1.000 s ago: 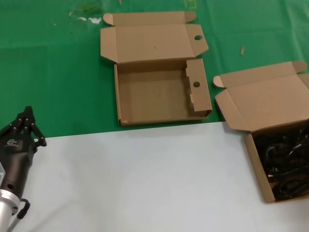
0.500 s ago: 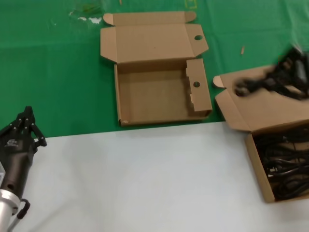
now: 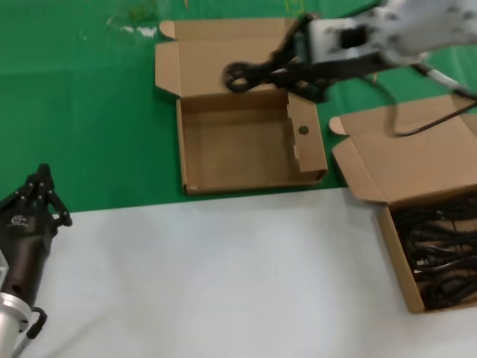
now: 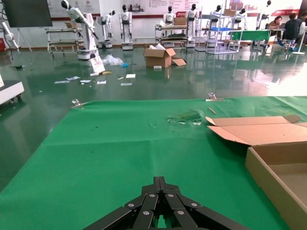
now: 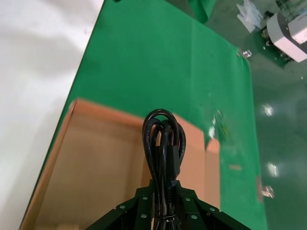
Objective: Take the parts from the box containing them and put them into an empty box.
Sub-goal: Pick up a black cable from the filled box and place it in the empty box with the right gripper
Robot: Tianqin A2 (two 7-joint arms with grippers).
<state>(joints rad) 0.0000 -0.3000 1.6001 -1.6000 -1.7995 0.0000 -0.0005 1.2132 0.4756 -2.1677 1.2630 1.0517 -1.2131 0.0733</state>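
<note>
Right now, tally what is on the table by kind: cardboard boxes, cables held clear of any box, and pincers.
Cardboard boxes: 2, the empty box and the box containing them, whose piled cables cannot be counted singly.
Cables held clear of any box: 1, the coiled cable over the empty box.
Pincers: 2, the right pincer shut on the coiled cable, the left pincer idle near the table's left edge.
Total: 5.

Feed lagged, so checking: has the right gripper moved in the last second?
Yes. The right gripper, shut on a cable, has swung from the full box leftward, over the empty box.
</note>
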